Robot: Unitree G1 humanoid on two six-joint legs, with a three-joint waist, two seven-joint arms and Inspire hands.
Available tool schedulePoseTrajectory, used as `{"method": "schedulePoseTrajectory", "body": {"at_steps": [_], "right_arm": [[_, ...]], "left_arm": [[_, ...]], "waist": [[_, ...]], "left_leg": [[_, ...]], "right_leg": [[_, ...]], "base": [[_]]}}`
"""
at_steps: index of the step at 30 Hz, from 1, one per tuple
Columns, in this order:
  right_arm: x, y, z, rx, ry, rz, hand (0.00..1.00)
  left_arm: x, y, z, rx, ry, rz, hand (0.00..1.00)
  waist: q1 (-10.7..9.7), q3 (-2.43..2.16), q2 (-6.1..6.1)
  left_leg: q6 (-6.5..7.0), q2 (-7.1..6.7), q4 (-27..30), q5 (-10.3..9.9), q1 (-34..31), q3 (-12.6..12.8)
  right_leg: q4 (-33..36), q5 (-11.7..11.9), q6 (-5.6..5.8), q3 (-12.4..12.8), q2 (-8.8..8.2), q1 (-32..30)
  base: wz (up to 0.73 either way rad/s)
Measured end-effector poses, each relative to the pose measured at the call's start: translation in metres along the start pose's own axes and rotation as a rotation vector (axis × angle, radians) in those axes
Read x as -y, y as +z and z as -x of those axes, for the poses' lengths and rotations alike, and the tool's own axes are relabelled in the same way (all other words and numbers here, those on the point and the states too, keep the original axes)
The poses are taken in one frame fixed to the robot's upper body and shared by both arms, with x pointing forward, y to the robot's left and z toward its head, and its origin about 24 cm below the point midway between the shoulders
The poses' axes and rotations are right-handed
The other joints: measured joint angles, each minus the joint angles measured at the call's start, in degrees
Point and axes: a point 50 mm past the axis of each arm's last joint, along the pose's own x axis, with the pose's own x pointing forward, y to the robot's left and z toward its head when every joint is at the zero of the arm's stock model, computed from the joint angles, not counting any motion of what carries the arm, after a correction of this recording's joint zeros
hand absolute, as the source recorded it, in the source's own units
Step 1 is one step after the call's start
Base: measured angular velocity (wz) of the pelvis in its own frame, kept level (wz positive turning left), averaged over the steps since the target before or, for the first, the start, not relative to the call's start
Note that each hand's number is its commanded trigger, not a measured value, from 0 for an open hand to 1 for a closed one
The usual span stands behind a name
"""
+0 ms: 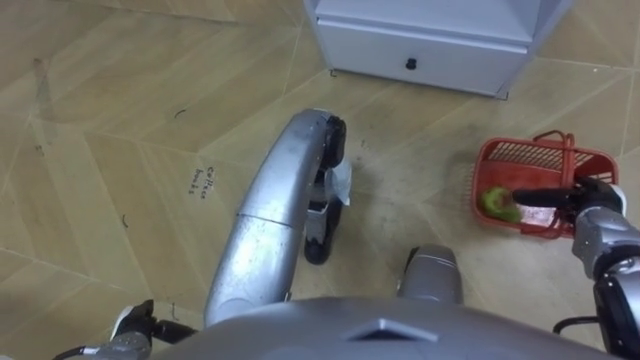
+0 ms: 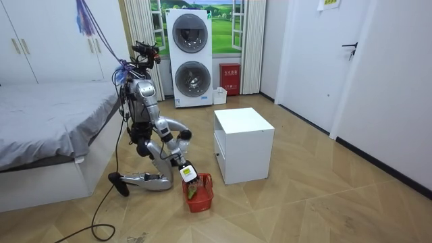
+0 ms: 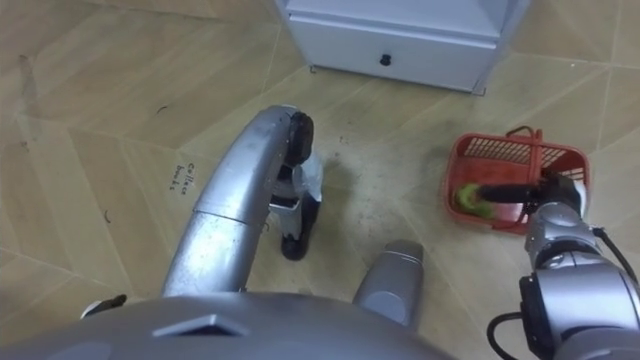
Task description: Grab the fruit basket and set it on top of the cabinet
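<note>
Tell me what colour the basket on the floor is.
Red. The basket shows best in the right eye view.

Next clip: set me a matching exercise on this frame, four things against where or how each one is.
1 fruit basket
2 green fruit
3 white cabinet
4 right robot hand

A ahead of the robot, dark knob on its front
B open, reaching over the basket
C red, on the floor at the robot's right
D inside the basket

Pairs: 1-C, 2-D, 3-A, 4-B
</note>
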Motion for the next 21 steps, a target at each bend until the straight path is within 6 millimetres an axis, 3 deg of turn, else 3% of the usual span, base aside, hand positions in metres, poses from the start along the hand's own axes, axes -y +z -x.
{"method": "schedulePoseTrajectory", "body": {"at_steps": [21], "right_arm": [[-0.0077,0.0066,0.0001,0.013,0.041,0.084,1.0]], "left_arm": [[-0.0001,-0.0007,0.0,0.002,-0.031,-0.058,0.0]], "waist": [[0.27,0.11,-0.14]], "left_leg": [[0.16,0.74,0.21,0.7,-0.22,0.38]], "right_leg": [[1.28,-0.01,0.02,1.12,0.28,-0.78]], "base": [[-0.01]]}}
